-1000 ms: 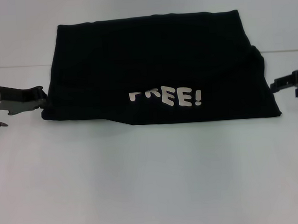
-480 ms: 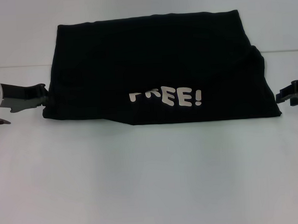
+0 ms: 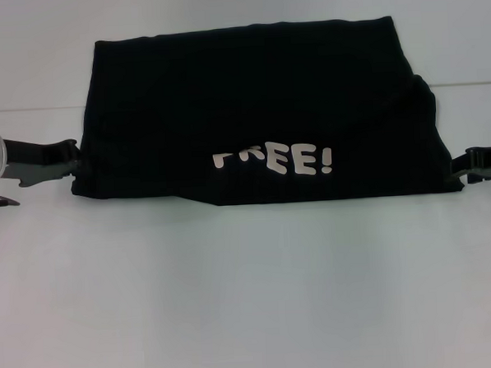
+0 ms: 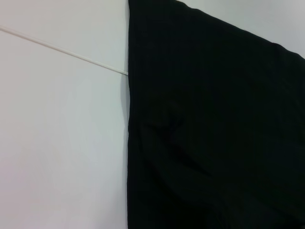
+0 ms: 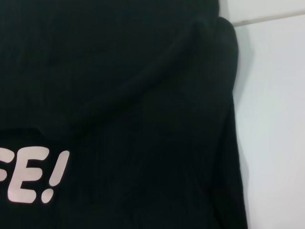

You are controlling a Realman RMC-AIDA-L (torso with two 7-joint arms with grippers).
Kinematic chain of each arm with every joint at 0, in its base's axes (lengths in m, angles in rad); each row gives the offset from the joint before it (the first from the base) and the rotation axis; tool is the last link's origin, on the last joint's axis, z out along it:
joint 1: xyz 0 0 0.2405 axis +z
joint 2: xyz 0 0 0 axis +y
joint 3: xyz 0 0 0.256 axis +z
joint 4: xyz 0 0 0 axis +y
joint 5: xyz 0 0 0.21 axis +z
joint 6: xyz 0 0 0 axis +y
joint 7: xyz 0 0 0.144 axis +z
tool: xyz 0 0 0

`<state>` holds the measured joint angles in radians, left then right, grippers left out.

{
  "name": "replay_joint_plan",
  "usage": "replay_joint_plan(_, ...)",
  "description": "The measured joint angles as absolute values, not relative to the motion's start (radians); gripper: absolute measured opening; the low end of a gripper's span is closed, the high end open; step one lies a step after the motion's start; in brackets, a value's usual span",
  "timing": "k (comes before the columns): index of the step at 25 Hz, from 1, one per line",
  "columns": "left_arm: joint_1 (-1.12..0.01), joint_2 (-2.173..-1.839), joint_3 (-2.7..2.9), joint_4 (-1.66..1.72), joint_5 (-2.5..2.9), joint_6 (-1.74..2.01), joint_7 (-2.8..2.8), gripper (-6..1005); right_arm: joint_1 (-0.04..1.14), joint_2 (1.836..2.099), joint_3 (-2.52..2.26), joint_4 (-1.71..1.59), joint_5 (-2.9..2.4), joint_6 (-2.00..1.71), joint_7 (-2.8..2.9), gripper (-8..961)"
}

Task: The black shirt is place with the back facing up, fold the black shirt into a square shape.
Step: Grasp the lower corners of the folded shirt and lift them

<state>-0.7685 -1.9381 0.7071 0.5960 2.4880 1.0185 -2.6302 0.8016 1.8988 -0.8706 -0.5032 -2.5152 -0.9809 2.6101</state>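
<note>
Got the shirt (image 3: pixel 250 109) lying flat on the table (image 3: pixel 251 299), already folded into a wide band, with the "FREE!" lettering (image 3: pixel 273 160) face up near the front edge. Still wider than deep, so not a square yet.

Found the left gripper (image 3: pixel 70 158) low at the shirt's left end, right against the front-left corner. Found the right gripper (image 3: pixel 463 166) mirrored at the right end, touching the front-right corner. Makes sense as a setup: parked at both ends, probably to pick up a side and bring it across to shorten the band. Just a guess from the layout.

Can't tell whether either one is clenched or released, and can't confirm any cloth in either. Nothing useful from the wrist views either: only black fabric and white table, plus the last letters of the print on the right side.

Compared with a second ago: spotted the right gripper dropping toward the front and closing in on that corner, after sitting higher up along the right edge and apart from it. Saw almost nothing change on the left, just a tiny shuffle. Same shape and same wrinkles on the shirt.
</note>
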Motion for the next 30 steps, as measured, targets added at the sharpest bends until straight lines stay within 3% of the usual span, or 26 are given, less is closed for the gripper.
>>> replay_joint_plan(7,-0.768,-1.94,0.707,0.595,2.488,1.019,-2.629,33,0.799,1.898,-0.876,-0.505,-2.52,-0.978,2.61,484)
replay_joint_plan(12,-0.767,-1.941,0.707,0.595,2.488,1.019,-2.629,32,0.799,1.919,-0.879,-0.507,-2.521,-0.945,2.609,510)
replay_joint_plan(14,-0.767,-1.941,0.707,0.595,2.488,1.019,-2.629,32,0.8,1.924,-0.879,-0.51,-2.521,-0.94,2.604,703)
replay_joint_plan(30,-0.77,-1.94,0.707,0.598,2.488,1.019,-2.629,33,0.808,1.968,-0.881,-0.502,-2.522,-0.881,2.581,704)
